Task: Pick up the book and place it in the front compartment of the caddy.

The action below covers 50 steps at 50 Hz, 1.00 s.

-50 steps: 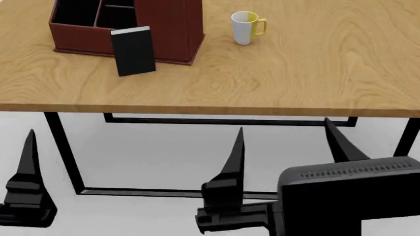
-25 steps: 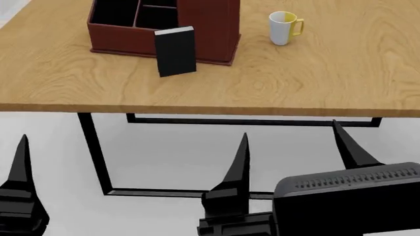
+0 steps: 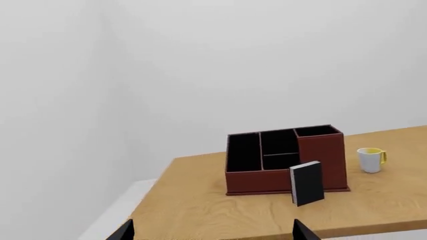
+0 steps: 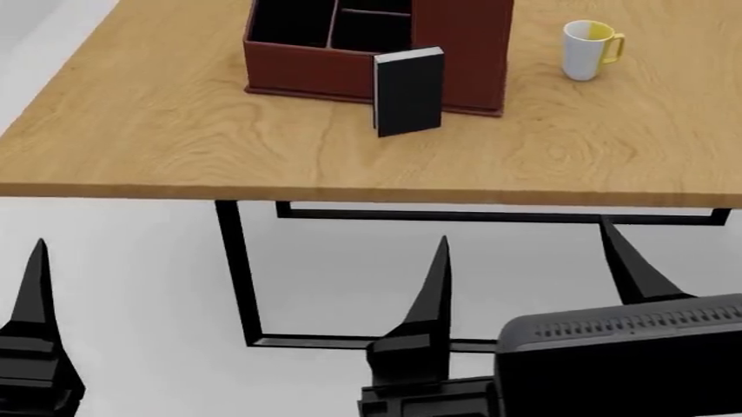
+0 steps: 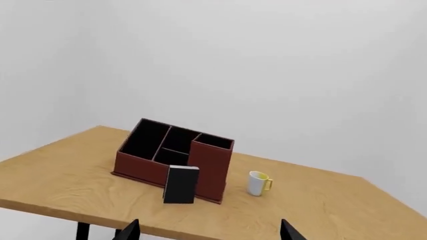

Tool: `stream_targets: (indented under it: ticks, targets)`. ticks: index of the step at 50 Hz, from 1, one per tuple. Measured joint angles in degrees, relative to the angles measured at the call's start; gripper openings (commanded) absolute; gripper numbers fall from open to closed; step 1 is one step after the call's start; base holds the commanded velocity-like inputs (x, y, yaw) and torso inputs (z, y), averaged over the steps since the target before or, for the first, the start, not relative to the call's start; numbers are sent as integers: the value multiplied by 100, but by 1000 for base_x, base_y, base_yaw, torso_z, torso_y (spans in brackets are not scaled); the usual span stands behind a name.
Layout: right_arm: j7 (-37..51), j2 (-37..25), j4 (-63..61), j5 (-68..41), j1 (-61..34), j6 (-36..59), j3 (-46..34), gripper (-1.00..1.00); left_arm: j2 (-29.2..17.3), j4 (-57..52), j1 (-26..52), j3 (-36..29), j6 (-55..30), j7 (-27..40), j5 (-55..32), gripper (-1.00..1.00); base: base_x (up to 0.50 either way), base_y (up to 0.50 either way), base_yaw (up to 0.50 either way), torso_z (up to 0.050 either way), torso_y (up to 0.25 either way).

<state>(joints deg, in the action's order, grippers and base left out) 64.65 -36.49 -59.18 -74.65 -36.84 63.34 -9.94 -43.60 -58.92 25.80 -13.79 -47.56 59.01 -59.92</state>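
Across the head view everything on the table (image 4: pixel 139 130) now sits further to the right than a second ago: the caddy (image 4: pixel 464 52), the book (image 4: pixel 408 90) leaning at its front and the mug (image 4: pixel 586 50) shift together. More of the table's left edge and the floor beyond it shows.

Bright, even render light — sharp, shadowless.
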Motion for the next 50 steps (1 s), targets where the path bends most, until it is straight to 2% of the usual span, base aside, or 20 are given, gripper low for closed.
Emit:
stream_targets:
  ticks: [5,21,50]
  targets:
    - [10,-47,7,16,15,-78,-36,100,-33,9,36,-49,36,36,-20,100,0,444,0,0,0]
    - [75,-129,60,4,14,-329,-70,100,-112,25,203,-186,99,162,-148,100,17,-2,0,0,0]
    - [248,-267,64,-121,-31,-559,-159,100,-322,10,200,-342,363,289,-177,100,499,0,0,0,1]
